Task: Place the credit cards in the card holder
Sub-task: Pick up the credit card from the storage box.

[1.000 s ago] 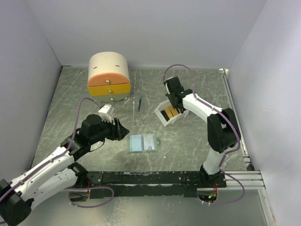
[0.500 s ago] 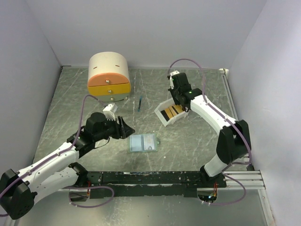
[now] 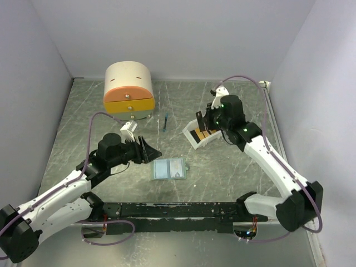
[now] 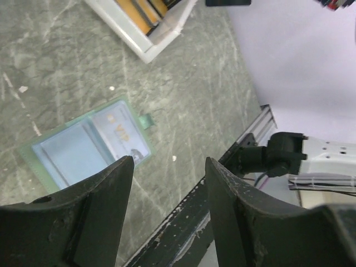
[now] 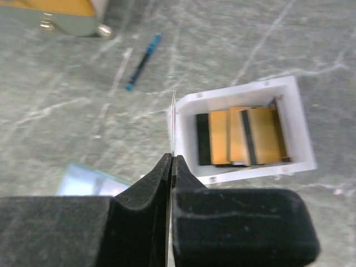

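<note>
Just left of the middle, the left hand (image 4: 169,164) hovers with fingers apart, just beside the card holder (image 3: 169,168), which lies flat on the surface (image 3: 233,167). Further right, the right hand (image 5: 171,161) is pinched together on one thin credit card (image 3: 198,119), held upright over the white tray (image 5: 239,89) that holds the other cards (image 5: 239,136).
</note>
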Action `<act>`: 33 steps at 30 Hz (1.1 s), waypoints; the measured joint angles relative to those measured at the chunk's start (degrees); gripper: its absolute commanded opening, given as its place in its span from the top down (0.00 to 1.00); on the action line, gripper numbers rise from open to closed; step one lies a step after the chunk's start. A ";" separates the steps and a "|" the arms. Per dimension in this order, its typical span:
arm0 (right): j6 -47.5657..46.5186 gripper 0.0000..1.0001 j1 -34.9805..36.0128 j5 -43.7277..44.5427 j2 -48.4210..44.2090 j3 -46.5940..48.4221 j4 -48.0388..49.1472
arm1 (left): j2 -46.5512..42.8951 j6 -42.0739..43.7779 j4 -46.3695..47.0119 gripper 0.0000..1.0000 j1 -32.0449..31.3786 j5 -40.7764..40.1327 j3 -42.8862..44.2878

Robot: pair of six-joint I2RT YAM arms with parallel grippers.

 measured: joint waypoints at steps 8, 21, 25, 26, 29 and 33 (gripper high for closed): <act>14.60 1.00 0.39 -13.42 -13.07 -12.00 10.82 | -4.28 -6.62 9.20 0.31 0.00 5.81 -0.87; 37.13 1.00 5.01 -26.69 -20.52 -23.21 31.65 | 1.27 -14.16 24.74 0.29 0.00 10.16 -2.29; 40.79 1.00 6.43 -27.98 -20.48 -24.63 35.56 | 3.34 -16.39 29.64 0.31 0.00 11.21 -2.75; 41.20 1.00 6.69 -28.09 -20.44 -24.81 36.02 | 3.67 -16.85 30.88 0.32 0.00 11.41 -2.75; 42.38 1.00 7.85 -28.15 -20.35 -25.35 37.62 | 3.96 -17.64 33.24 0.36 0.00 11.63 -2.78; 43.10 1.00 8.76 -28.15 -19.91 -25.81 39.10 | 3.96 -18.38 35.82 0.44 0.00 11.61 -3.15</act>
